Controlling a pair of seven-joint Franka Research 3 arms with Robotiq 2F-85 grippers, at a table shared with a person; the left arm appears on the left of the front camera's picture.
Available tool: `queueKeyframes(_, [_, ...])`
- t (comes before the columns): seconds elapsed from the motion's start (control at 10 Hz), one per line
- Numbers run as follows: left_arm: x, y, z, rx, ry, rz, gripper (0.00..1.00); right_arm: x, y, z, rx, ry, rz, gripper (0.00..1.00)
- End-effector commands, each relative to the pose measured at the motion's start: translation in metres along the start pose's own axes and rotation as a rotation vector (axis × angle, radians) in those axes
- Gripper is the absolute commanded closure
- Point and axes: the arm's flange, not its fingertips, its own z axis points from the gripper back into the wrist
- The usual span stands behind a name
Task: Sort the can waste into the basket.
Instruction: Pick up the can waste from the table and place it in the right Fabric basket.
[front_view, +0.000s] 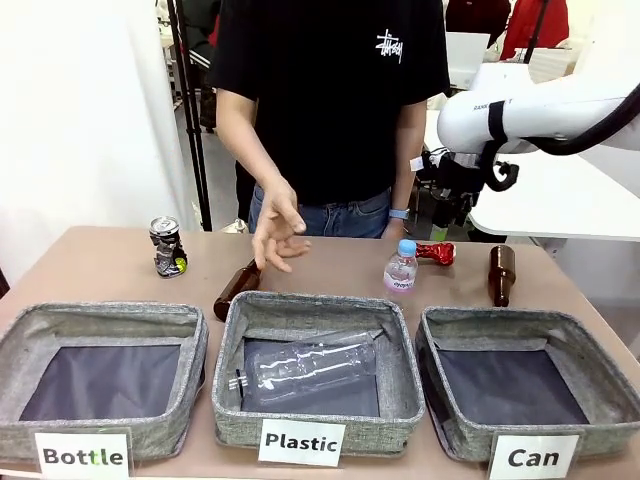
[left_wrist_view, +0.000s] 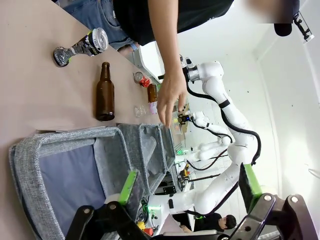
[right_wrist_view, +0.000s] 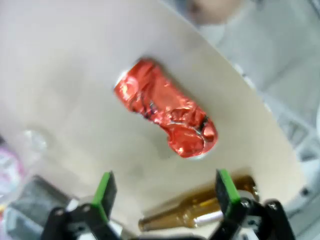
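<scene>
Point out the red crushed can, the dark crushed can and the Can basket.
red crushed can (right_wrist_view: 165, 112): right wrist view, middle of its crumpled body.
dark crushed can (front_view: 168, 247): front view, middle of its body.
Can basket (front_view: 530, 320): front view, its far rim.

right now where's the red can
Front view: the red can lies far right on the table, between the small plastic bottle and the lying brown bottle.

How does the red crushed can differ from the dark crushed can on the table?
Colour: the red crushed can is shiny red all over, while the dark crushed can is black with a silver top. Pose: the red one lies on its side, and the dark one stands upright. Place: the red one is on the robot's right side of the table, the dark one on its left. Both are crumpled, and both are outside the Can basket.
</scene>
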Motion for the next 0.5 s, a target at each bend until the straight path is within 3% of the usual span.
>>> queueKeyframes(0.0, [-0.002,-0.001,0.001,-0.011,0.004,-0.023,0.0,-0.021,-0.003,-0.003,0.093,-0.056,0.814,0.0])
queueKeyframes(0.2, [-0.002,-0.001,0.001,-0.011,0.004,-0.023,0.0,-0.03,0.001,-0.013,0.1,-0.146,1.127,0.0])
queueKeyframes(0.4, [-0.002,-0.001,0.001,-0.011,0.004,-0.023,0.0,-0.027,0.004,-0.017,0.121,-0.175,1.218,0.0])
